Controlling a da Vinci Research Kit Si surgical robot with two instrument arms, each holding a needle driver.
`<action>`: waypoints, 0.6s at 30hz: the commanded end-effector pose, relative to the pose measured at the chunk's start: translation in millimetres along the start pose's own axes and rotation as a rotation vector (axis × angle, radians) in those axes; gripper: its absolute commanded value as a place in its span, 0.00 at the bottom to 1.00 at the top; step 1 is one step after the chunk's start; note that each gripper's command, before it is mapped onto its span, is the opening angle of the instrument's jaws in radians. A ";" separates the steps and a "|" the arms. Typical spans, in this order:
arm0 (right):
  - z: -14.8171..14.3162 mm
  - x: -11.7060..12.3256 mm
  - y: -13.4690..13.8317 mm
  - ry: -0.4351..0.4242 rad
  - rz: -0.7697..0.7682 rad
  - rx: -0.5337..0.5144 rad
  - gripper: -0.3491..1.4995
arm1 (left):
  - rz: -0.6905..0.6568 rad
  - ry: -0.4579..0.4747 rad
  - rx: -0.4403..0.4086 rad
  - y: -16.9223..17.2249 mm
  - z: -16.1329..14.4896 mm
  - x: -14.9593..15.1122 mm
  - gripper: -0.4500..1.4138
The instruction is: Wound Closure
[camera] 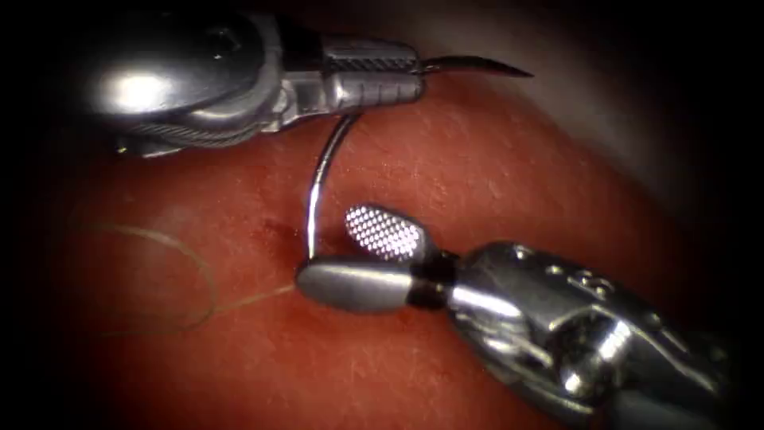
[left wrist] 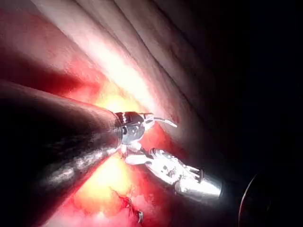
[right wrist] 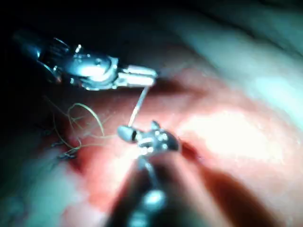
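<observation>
My left tool (camera: 415, 73) comes in from the top left with its jaws shut on the curved needle (camera: 318, 187), gripping it near the middle of its curve. The point sticks out to the right of the jaws, over the tissue (camera: 493, 175). The rest of the curve hangs down, free of the tissue, to its tail by the right tool (camera: 330, 248). That tool's jaws stand open around the tail, the ribbed jaw above and the smooth one below. Pale thread (camera: 191, 275) runs left from the tail in a loop on the tissue. The left wrist view has the left tool (left wrist: 150, 117) above the right tool (left wrist: 132, 153).
A small red puncture mark (camera: 278, 229) sits on the tissue just left of the needle's tail. Earlier stitches (left wrist: 130, 205) with dark thread ends lie further along the cut. In the right wrist view loose thread loops (right wrist: 85, 123) lie left of the right tool (right wrist: 138, 129).
</observation>
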 end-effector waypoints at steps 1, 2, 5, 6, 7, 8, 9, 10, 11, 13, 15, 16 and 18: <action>1.0 0.0 0.2 0.012 0.004 -0.010 0.70 | 0.000 0.004 0.001 0.3 0.6 -0.2 0.05; 1.1 0.0 0.3 0.015 0.010 -0.012 0.69 | 0.000 0.006 0.002 0.3 0.6 -0.2 0.05; 1.7 0.0 0.3 0.027 0.040 -0.020 0.62 | 0.003 0.007 0.008 0.6 0.6 -0.1 0.05; 1.9 -0.1 0.2 0.029 0.052 -0.019 0.60 | 0.009 0.007 0.009 0.6 0.7 -0.1 0.05; 2.1 -0.2 0.0 0.022 0.075 -0.011 0.58 | 0.009 0.007 0.009 0.6 0.7 0.0 0.05; 2.3 -0.3 -0.1 0.015 0.093 -0.002 0.56 | 0.008 0.010 0.011 0.7 0.8 0.0 0.05; 2.7 -0.4 -0.3 0.004 0.115 0.010 0.55 | 0.014 0.010 0.010 0.7 0.9 0.0 0.05; 3.0 -0.6 -0.4 0.001 0.127 0.014 0.55 | 0.019 0.010 0.010 0.7 0.9 0.1 0.05; 3.1 -0.6 -0.5 -0.003 0.133 0.018 0.55 | 0.019 0.010 0.011 0.7 0.9 0.1 0.05; 3.3 -0.7 -0.6 -0.004 0.133 0.019 0.55 | 0.031 0.010 0.012 0.8 1.0 0.1 0.05; 3.2 -0.5 -0.6 -0.006 0.135 0.019 0.55 | 0.054 0.009 0.014 0.9 0.9 0.1 0.05; 3.1 -0.3 -0.6 -0.006 0.135 0.019 0.55 | 0.053 0.009 0.014 0.8 0.9 0.1 0.05; 3.1 -0.3 -0.6 -0.007 0.136 0.019 0.51 | 0.053 0.012 0.016 0.8 0.9 0.1 0.05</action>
